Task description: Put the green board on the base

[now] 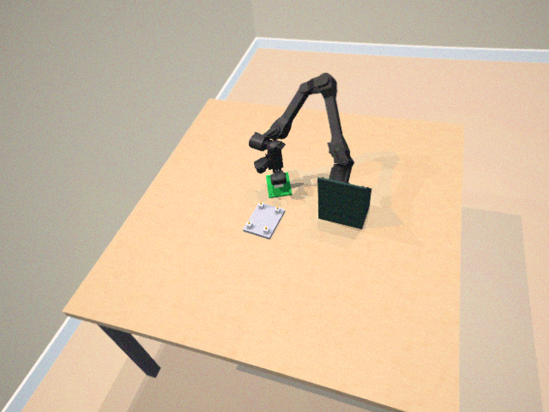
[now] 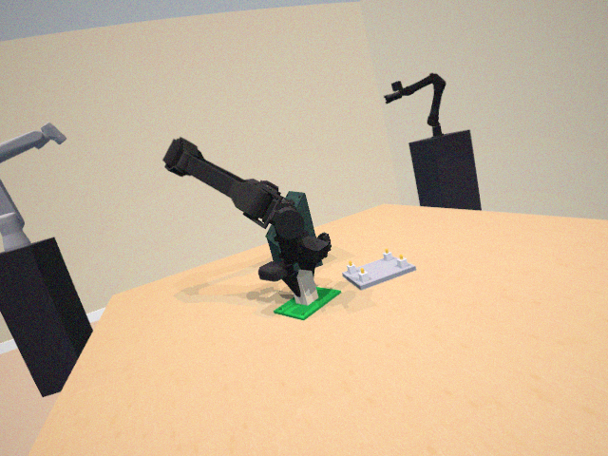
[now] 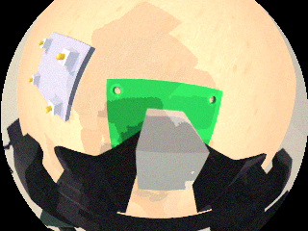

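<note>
From above, a black arm reaches over a wooden bench (image 1: 248,283) (image 2: 343,372) and points its end effector (image 1: 278,178) (image 2: 303,289) (image 3: 166,156) down at a green board (image 1: 286,191) (image 2: 291,310) (image 3: 192,93). The grey base (image 1: 264,220) (image 2: 385,273) (image 3: 60,72) sits just beside the board, apart from it and turned at a different angle. If the board were carried across without being turned to match, its holes would probably miss the pins, and it could come to rest on the gold tips instead of the posts. From the side, the board appears flat on the bench, handle up. The base's four posts stand up near its corners, so a board carried too low could strike the nearest ones and shove the base or twist in the grip. From the wrist, the end effector is partly closed, its two black fingers pressed on either side of the square grey handle (image 2: 308,287) (image 3: 164,166). Two corner holes show at the board's far edge; the nearer corners are hidden. With only the handle gripped, a knock at one corner could tilt the board, leaving one pin outside its hole, and letting go then would leave it crooked.
</note>
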